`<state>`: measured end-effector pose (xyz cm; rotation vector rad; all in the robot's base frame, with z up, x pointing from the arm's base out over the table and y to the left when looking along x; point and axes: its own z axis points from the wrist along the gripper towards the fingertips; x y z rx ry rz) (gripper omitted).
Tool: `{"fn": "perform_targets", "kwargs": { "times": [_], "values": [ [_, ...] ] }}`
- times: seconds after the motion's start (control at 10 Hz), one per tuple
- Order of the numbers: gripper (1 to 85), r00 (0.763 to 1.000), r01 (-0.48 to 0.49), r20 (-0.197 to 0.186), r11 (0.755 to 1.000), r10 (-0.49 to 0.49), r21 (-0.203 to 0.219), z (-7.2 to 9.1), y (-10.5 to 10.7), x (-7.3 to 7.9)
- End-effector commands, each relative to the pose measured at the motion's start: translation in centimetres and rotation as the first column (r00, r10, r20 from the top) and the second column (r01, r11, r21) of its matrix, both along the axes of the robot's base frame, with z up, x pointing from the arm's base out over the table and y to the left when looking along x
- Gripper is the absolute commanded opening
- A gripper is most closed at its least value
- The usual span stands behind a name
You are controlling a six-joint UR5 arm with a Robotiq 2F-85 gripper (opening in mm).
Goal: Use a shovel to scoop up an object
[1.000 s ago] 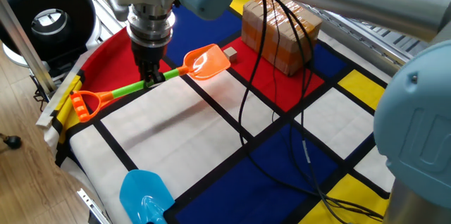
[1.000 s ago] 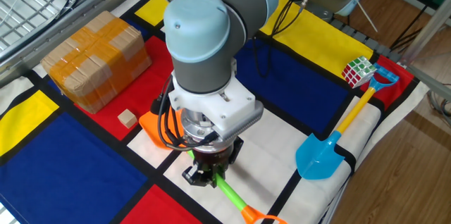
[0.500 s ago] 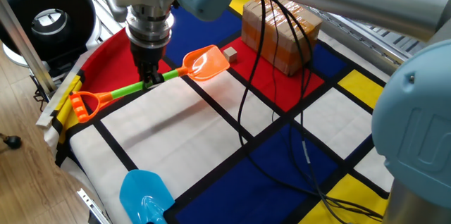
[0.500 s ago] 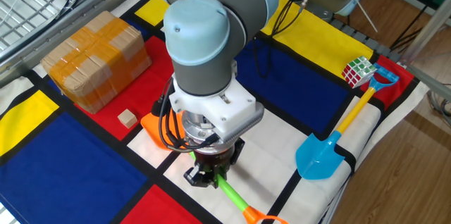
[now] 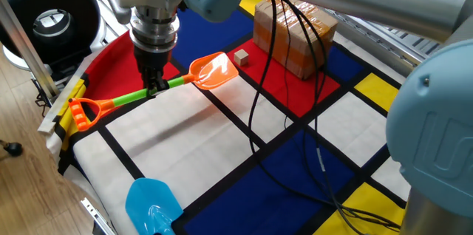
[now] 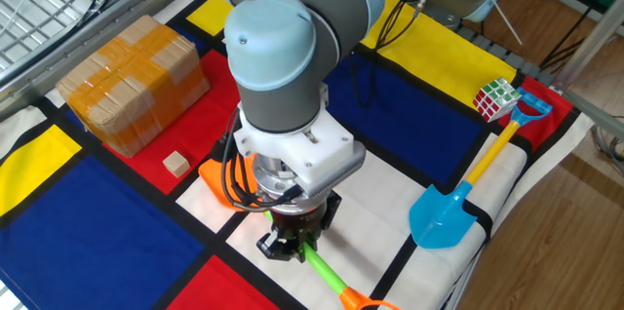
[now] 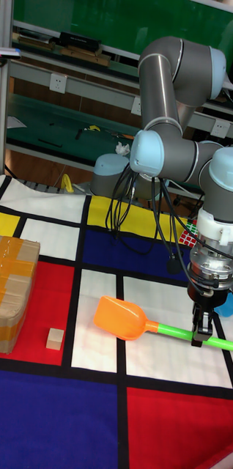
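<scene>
The shovel has an orange blade (image 5: 214,70), a green shaft (image 5: 133,96) and an orange end loop (image 5: 83,111). My gripper (image 5: 155,86) points straight down and is shut on the shaft, nearer the blade than the loop. The object, a tiny tan cube (image 5: 240,58), sits on red cloth a short gap beyond the blade tip. In the tall fixed view the blade (image 7: 121,319) points left towards the cube (image 7: 55,338), and the gripper (image 7: 199,333) clamps the shaft (image 7: 171,333). In the other fixed view the arm hides most of the blade (image 6: 219,175); the cube (image 6: 175,164) lies beside it.
A brown taped cardboard box (image 5: 295,32) stands just behind the cube. A light blue shovel (image 5: 151,205) lies at the near table edge, with a Rubik's cube (image 6: 495,98) by its handle. Black cables (image 5: 281,117) hang across the mat.
The gripper and the shovel have shifted slightly back along the shaft, away from the cube, so a small gap now shows between blade tip and cube.
</scene>
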<state>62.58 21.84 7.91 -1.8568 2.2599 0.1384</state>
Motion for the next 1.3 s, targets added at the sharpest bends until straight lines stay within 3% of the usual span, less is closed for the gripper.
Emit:
{"fn": "perform_targets", "kwargs": {
  "times": [0.0,0.5,0.9,1.2],
  "values": [
    [1.0,1.0,0.001,0.008,1.0,-0.001,0.013,0.6,-0.2,-0.5],
    [1.0,1.0,-0.023,0.008,0.999,0.023,0.035,1.0,-1.4,-1.5],
    [1.0,1.0,-0.014,0.013,1.0,0.014,0.006,0.8,-2.1,-1.3],
    [1.0,1.0,-0.014,0.007,0.998,0.013,0.056,1.1,-0.9,-1.5]
  ]
}}
